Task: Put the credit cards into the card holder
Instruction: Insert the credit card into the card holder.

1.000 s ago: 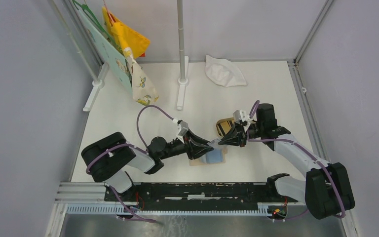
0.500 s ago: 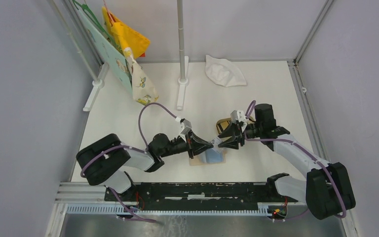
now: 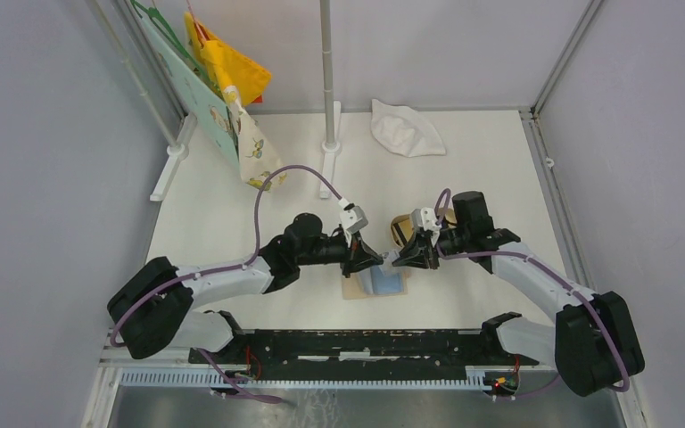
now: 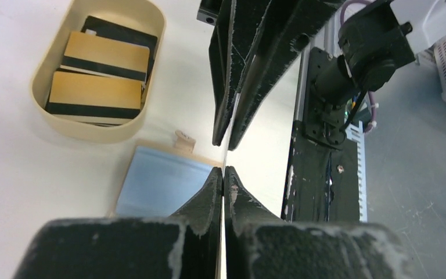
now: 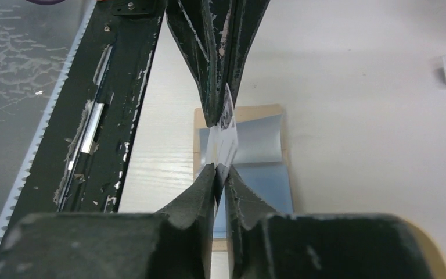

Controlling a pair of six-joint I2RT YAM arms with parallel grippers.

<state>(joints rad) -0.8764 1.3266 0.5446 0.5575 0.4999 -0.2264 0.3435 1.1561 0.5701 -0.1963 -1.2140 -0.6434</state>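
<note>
We pinch one grey-white card (image 5: 222,145) in both left gripper (image 3: 375,259) and right gripper (image 3: 398,260), tips meeting, the card holder (image 3: 382,284) beneath them; the left gripper has turned.

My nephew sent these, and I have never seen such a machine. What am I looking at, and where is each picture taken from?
Two robot arms are bolted to a white table. The wide picture looks down from above; the other two come from a camera on each wrist. The left gripper and the right gripper both pinch one grey-white card, above an open card holder with blue lining. Beside it, a tan tray holds more cards. A white cloth lies at the back.
</note>
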